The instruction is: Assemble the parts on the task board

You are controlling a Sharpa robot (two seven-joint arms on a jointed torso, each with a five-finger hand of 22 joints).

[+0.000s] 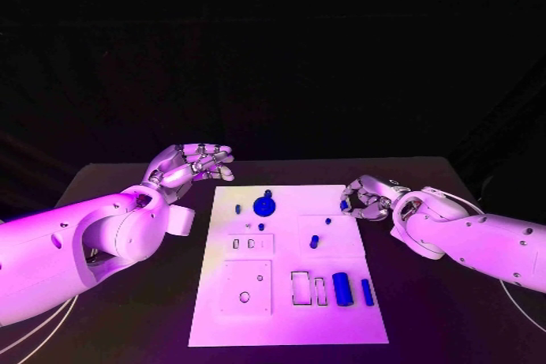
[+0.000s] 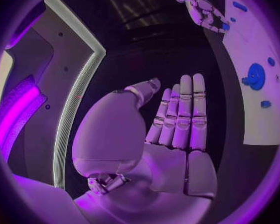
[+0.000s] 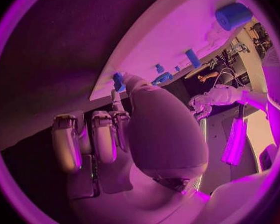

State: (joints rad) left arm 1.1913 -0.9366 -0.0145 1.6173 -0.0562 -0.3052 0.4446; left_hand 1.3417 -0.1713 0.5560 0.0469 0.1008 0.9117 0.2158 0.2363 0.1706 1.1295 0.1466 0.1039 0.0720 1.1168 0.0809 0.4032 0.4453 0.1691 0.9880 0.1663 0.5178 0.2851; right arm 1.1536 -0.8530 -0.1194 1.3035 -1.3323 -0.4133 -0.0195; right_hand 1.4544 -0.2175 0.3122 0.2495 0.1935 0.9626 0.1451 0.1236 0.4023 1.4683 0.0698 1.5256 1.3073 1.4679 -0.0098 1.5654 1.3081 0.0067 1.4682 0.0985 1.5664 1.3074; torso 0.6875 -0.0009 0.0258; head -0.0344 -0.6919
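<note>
The board [image 1: 285, 301] lies mid-table in the head view, with a round part [image 1: 267, 204] near its 12 o'clock end, 2 small pegs [image 1: 314, 241] toward the middle, and 2 long cylinders [image 1: 342, 288] at about 4 o'clock. The left hand [image 1: 196, 163] sits off the board's 11 o'clock corner; the head view leaves its pose unclear, but the left wrist view shows its fingers [image 2: 184, 112] straight, side by side, holding nothing. The right hand [image 1: 366, 198] hovers at the board's 2 o'clock edge. From the head it looks curled around something dark, hard to read; the right wrist view shows a small blue part [image 3: 118, 80] pinched at its fingertips, partly hidden by the thumb, with the other fingers curled beside it.
</note>
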